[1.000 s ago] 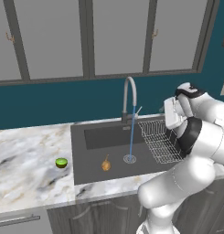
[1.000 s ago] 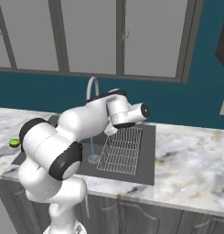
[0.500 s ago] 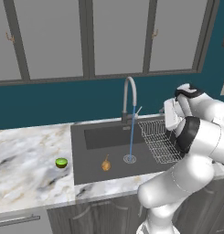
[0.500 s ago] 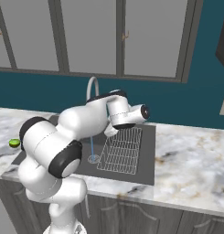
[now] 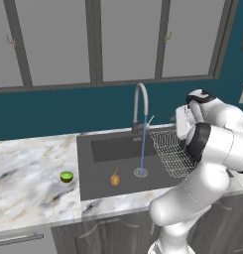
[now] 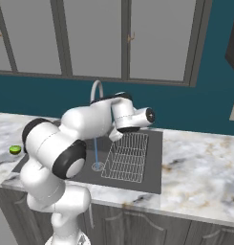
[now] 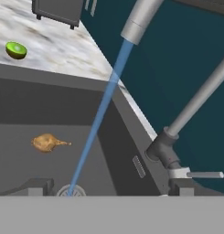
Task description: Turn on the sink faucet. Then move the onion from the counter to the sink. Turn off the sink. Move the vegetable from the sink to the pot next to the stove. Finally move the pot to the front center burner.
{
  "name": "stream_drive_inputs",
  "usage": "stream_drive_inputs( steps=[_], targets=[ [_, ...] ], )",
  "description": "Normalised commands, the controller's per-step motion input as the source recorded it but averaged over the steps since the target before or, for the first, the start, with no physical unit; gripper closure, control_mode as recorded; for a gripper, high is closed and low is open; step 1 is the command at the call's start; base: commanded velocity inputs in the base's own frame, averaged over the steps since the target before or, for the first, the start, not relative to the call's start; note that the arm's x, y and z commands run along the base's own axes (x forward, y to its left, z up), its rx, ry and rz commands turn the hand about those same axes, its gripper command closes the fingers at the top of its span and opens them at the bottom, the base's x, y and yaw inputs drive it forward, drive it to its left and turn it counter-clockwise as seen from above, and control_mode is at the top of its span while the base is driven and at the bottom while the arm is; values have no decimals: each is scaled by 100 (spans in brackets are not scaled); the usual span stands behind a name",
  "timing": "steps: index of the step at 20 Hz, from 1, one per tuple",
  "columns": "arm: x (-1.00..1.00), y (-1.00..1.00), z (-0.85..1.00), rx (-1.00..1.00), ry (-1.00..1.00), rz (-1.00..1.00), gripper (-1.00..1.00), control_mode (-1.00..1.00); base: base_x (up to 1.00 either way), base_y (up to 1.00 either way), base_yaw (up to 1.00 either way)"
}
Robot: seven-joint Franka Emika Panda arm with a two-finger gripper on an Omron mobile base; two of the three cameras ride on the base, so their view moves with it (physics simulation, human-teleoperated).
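Note:
Water runs in a blue stream (image 5: 143, 146) from the silver sink faucet (image 5: 140, 105) into the dark grey sink (image 5: 100, 166). The tan onion (image 5: 115, 178) lies on the basin floor left of the drain (image 5: 141, 172). In the hand view the onion (image 7: 47, 142) lies left of the stream, and the faucet's side lever (image 7: 202, 174) sticks out at the lower right. My gripper (image 7: 109, 187) is open, its fingertips (image 7: 39, 185) wide apart with nothing between them, close beside the faucet base. My hand (image 6: 137, 117) hovers over the sink's right half, by the faucet.
A wire rack (image 5: 170, 151) fills the sink's right end. A halved kiwi (image 5: 66, 176) rests on the marble counter (image 5: 29, 173) left of the basin. A dark appliance (image 7: 58, 11) stands farther along that counter. More counter (image 6: 204, 162) stretches right of the sink.

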Motion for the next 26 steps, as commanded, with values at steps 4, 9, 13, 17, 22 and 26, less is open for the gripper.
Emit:
stream_drive_inputs(
  steps=[4, 9, 13, 17, 22, 26],
  targets=[
    [19, 0, 0, 0, 0, 0, -100, -100, 0, 0, 0],
    [15, 0, 0, 0, 1, 0, -100, -100, 0, 0, 0],
    [10, 0, -2, 0, 0, 0, -100, -100, 0, 0, 0],
    [34, -9, -13, 1, 0, 5, -100, -100, 0, 0, 0],
    [13, -7, -4, 0, 0, 6, -100, -100, 0, 0, 0],
    [33, 0, 0, 4, 1, 1, -100, -100, 0, 0, 0]
  ],
)
